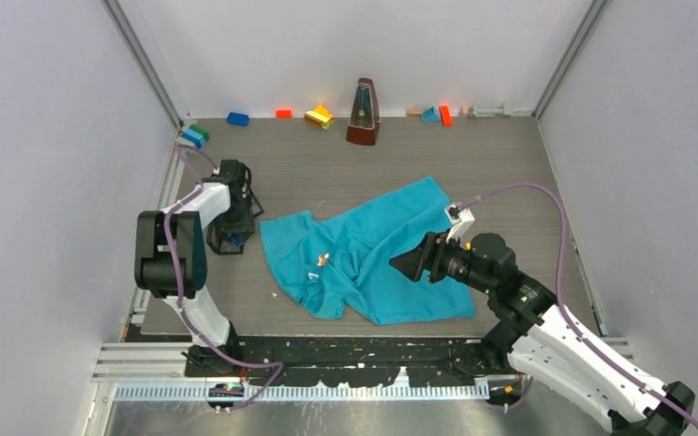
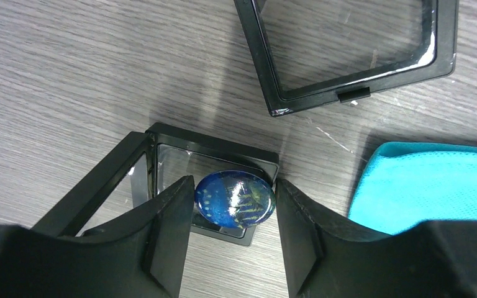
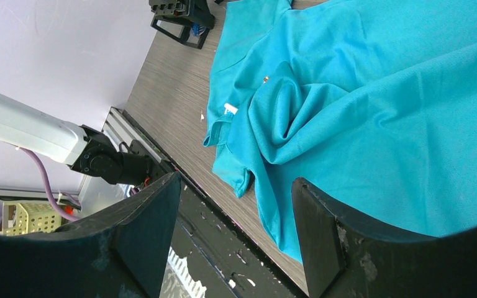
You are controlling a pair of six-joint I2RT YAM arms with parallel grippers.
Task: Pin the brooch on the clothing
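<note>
Our left end effector (image 2: 235, 185) hangs over the open black box (image 2: 214, 146) on the left side of the bench (image 1: 327, 163). The blue oval brooch (image 2: 236, 200) lies in that box. Our two fingers (image 2: 171, 230) sit tight against its two sides. The gap is narrow, just as wide as the brooch, so we think we have it pinched. It has not left the box yet. We grab it by the sides because the top looks smooth and round and would slip. The lid (image 2: 323, 94) lies just beside the box, out of the way.

The shirt (image 1: 363, 232) lies rumpled in the middle of the bench, near the box. A blue corner of it shows in the left wrist view. Its white label (image 3: 230, 109) is by the neck, near the front edge.

Our right end effector (image 3: 236, 181) hovers above the right part of the shirt, wide open and holding nothing. We think it waits there so it can hold the cloth flat for the pinning.

We are at the start: pick up first, pin later. Next we should lift slowly and straight up, so the brooch does not catch on the box rim or pop out. The soft folds may make pinning hard.
</note>
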